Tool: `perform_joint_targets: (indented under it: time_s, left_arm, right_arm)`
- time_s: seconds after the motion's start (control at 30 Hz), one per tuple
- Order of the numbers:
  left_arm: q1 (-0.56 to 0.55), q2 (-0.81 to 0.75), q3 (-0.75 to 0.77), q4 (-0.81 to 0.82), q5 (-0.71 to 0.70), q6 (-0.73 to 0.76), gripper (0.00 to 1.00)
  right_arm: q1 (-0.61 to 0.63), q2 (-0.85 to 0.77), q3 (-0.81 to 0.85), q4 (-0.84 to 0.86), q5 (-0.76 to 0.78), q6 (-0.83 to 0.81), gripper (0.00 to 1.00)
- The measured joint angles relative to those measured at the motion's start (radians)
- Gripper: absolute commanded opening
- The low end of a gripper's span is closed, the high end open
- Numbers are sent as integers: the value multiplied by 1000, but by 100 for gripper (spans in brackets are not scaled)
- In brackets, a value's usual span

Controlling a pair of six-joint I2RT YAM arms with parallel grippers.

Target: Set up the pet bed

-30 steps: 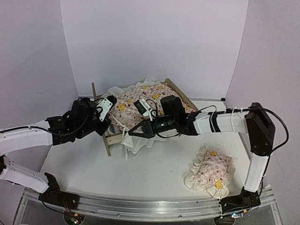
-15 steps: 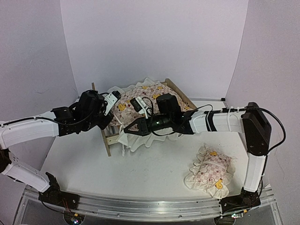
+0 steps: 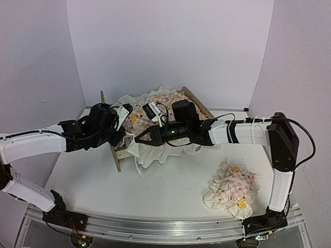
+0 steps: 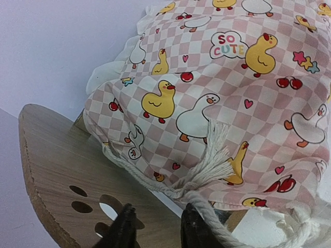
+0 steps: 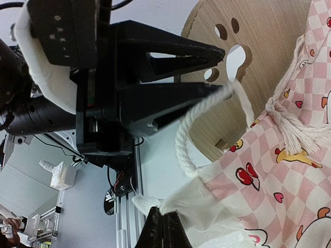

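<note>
At pet bed (image 4: 51,155) | right tool (image 5: 165,214) pinches quilt (image 4: 232,103) | left tool (image 4: 158,217) parted

White table (image 3: 170,191) under pet bed (image 3: 198,103) and frilled pillow (image 3: 231,188)

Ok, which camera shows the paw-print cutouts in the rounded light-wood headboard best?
Right wrist: the paw-print cutouts face it nearly head-on. Left wrist sees them obliquely, low in its frame. The top view shows none.
</note>
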Motion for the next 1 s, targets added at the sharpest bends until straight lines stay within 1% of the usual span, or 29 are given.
perform_joint_targets:
  time_s: [0.13, 0.3, 0.33, 0.37, 0.47, 0.5, 0.67, 0.77, 0.83, 0.93, 1.0]
  left_arm:
    - [0, -15, -15, 0, 16, -35, 45]
    - [1, -79, -47, -10, 78, -73, 58]
    - [2, -94, -53, -14, 96, -83, 65]
    - [3, -109, -58, -20, 113, -92, 69]
    - [7, -162, -66, -34, 185, -116, 79]
    - [7, -182, -66, -36, 211, -121, 81]
    - [21, -249, -36, -65, 298, -168, 82]
    - [103, -255, -14, -78, 333, -234, 80]
    - [228, -274, -28, -74, 403, -300, 78]
    - [438, -316, -101, -20, 530, -400, 78]
    - [532, -343, -169, 19, 599, -465, 77]
  right_arm:
    - [1, 25, 39, 3, -1, 6, 0]
    - [4, 92, 90, 5, -1, 14, 0]
    - [5, 102, 98, 4, -2, 15, 0]
    - [5, 116, 112, 1, -3, 18, 0]
    - [6, 147, 153, -1, -17, 17, 0]
    - [6, 159, 172, -3, -26, 14, 0]
    - [14, 195, 246, -35, -19, -2, 0]
    - [18, 195, 266, -72, 42, 2, 0]
    - [27, 200, 288, -97, 104, 14, 0]
    - [41, 220, 333, -128, 237, 60, 0]
    - [54, 231, 353, -156, 314, 82, 0]
